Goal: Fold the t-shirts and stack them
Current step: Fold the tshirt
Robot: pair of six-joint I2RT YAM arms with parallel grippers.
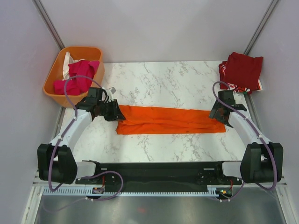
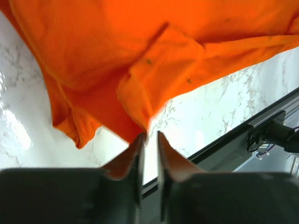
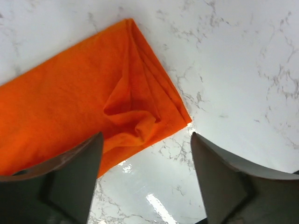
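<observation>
A bright orange t-shirt (image 1: 170, 120) lies folded into a long strip across the middle of the marble table (image 1: 168, 84). My left gripper (image 1: 114, 112) is at the strip's left end. In the left wrist view its jaws (image 2: 149, 135) stand almost together, with the edge of the orange cloth (image 2: 140, 56) running into their tips. My right gripper (image 1: 219, 114) is at the strip's right end. It is open and empty (image 3: 147, 140), just above the table beside the creased orange corner (image 3: 140, 121).
An orange plastic basket (image 1: 51, 79) at the back left holds magenta (image 1: 81, 74) and white (image 1: 67, 63) shirts. A dark red shirt (image 1: 243, 70) lies over a red-and-white one (image 1: 224, 71) at the back right corner. A black rail (image 1: 159, 170) runs along the near edge.
</observation>
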